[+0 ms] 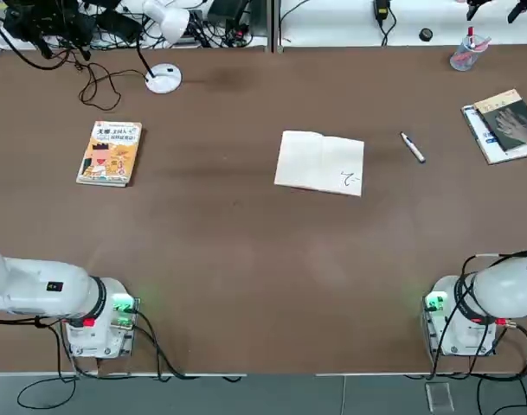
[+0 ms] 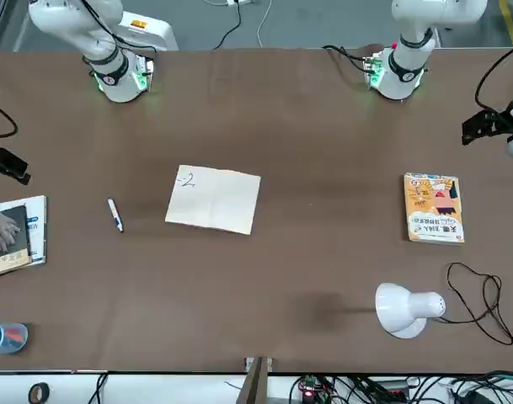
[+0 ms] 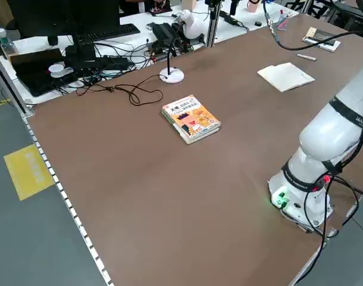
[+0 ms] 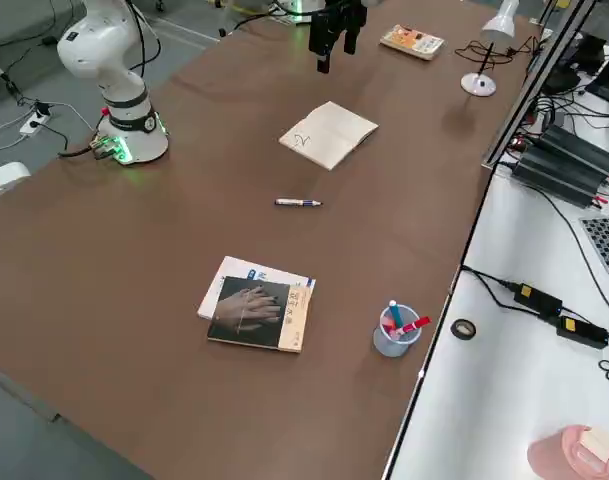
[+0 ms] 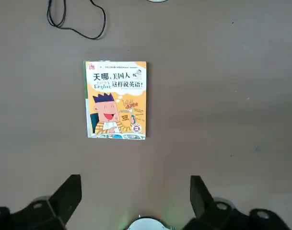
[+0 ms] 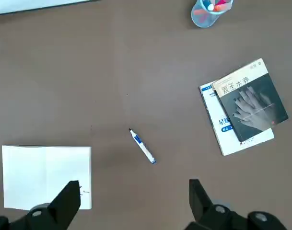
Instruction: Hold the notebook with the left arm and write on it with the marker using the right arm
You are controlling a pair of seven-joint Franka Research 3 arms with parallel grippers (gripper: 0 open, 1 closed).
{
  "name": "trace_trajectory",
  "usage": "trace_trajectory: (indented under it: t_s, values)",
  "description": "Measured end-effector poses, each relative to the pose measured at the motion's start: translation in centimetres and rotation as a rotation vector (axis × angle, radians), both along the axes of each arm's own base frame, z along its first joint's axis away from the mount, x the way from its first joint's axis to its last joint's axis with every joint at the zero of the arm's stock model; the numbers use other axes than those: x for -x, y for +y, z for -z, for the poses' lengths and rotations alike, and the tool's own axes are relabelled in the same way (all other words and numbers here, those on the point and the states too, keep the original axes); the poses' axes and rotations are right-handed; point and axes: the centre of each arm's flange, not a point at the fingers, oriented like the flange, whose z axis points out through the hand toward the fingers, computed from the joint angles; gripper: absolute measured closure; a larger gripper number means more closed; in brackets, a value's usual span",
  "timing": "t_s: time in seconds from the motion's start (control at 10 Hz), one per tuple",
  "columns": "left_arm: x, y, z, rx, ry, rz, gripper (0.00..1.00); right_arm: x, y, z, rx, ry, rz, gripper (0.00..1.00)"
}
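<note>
White notebook point(image 1: 319, 163), right gripper point(image 6: 131, 206) cut off

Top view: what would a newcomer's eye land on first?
Probably the open white notebook near the middle of the brown table, a small scribble on its right page. Next, the orange-yellow book at left, then the slim marker right of the notebook.

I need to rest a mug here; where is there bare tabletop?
Bare: between the illustrated orange book and open notebook, and nearer the robot below the notebook. Crowded: far right, with the hand-cover book and pen cup; far left, lamp and cable.
</note>
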Motion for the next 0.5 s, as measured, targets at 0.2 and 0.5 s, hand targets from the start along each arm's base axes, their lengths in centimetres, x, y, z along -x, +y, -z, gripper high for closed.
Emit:
trace_trajectory:
  t_s: [0.2,0.5]
  values:
    - [0.03,-0.03,0.10,0.000,0.006,0.002,0.00,-0.05,-0.05,-0.04,0.000,-0.004,0.001,0.00]
    - [0.27,-0.11,0.29,-0.002,0.028,0.012,0.00,-0.08,-0.10,-0.07,0.000,-0.007,0.002,0.00]
